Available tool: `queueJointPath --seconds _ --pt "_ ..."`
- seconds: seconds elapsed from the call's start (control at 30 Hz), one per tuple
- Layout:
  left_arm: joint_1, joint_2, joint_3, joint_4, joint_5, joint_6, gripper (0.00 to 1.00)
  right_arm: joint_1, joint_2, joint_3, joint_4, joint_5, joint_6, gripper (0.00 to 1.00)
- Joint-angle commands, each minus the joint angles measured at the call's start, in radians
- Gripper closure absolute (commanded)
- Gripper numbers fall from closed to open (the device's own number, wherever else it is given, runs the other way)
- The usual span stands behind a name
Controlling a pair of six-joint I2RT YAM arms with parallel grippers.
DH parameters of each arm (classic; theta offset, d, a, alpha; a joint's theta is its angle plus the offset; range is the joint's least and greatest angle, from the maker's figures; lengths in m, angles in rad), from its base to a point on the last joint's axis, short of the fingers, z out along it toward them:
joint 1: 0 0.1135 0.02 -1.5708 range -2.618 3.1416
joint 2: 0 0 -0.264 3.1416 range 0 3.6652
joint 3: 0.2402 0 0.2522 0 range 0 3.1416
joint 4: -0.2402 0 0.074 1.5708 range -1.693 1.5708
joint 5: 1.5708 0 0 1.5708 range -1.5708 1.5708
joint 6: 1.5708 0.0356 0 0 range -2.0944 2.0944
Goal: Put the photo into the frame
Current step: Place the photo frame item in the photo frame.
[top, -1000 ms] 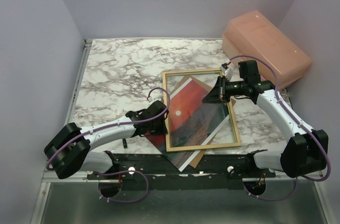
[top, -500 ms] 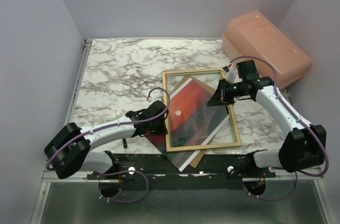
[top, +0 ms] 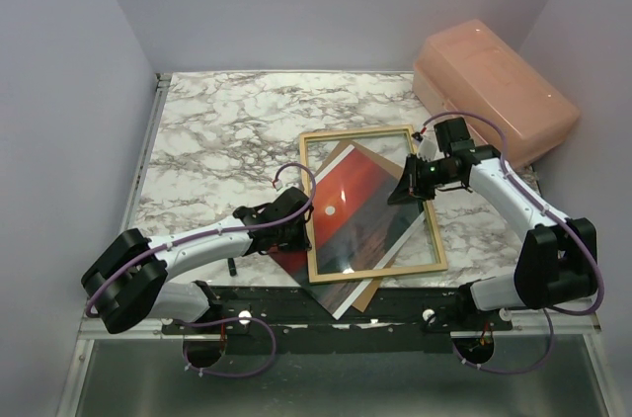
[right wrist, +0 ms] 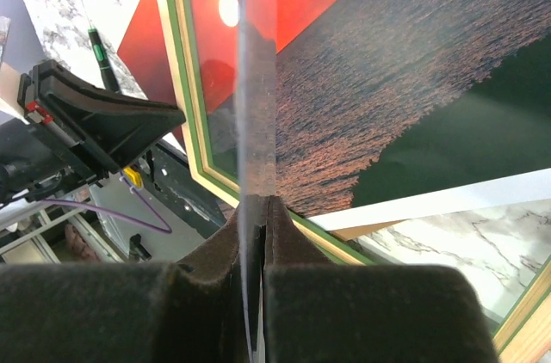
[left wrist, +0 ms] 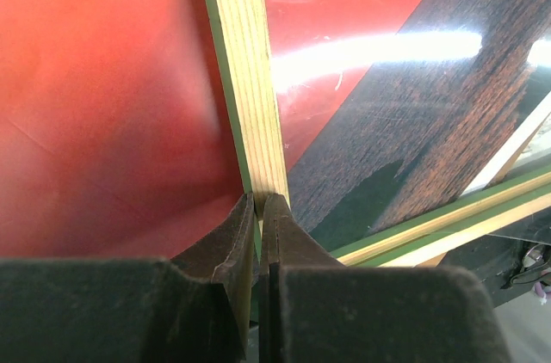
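1. L wrist cam, close in: left gripper (left wrist: 258,201) is clamped tight on one rail of the frame (left wrist: 245,79), pale wood face up w/ a green strip along the edge. Top cam can't show that pinch; there it's just a dark shape at the frame's L rail.
2. R wrist cam: right gripper (right wrist: 256,204) is pinched shut on the clear sheet (right wrist: 256,105), seen edge-on as a thin pale line running up over the print. On top cam the sheet barely reads, only glare inside the frame.
3. The photo (top: 346,195) lies flat, print up, skewed vs the frame. The frame sits on top of it. A red corner pokes out past the L rail by the left gripper, and a white-edged corner pokes out past the near rail.
4. R wrist cam picks out the small white sun and dark rippled water, plus the other gripper across the frame.
5. Under the lot is the brown backing board (top: 334,152), w/ corners peeking out on the far and near sides.
6. All of it sits on the marble table (top: 227,130). The pink box (top: 494,81) is at the far R corner, behind the R arm and apart from the frame.
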Motion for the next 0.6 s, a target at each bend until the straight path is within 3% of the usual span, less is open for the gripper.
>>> queueJointPath --seconds 0.0,0.2,0.37,0.57 --pt "-0.012 0.061 -0.063 -0.133 -0.061 0.032 0.99 0.016 0.011 -0.028 0.007 -0.063 -0.011 0.99" --pt "-0.012 0.065 -0.060 -0.133 -0.060 0.032 1.00 0.016 0.017 -0.020 0.003 -0.068 -0.018 0.97" --pt "-0.013 0.066 -0.060 -0.134 -0.062 0.032 0.99 0.016 0.026 -0.015 -0.001 -0.040 -0.009 0.68" --pt "-0.013 0.074 -0.062 -0.124 -0.058 0.029 0.99 0.015 0.038 -0.009 0.007 -0.006 0.008 0.46"
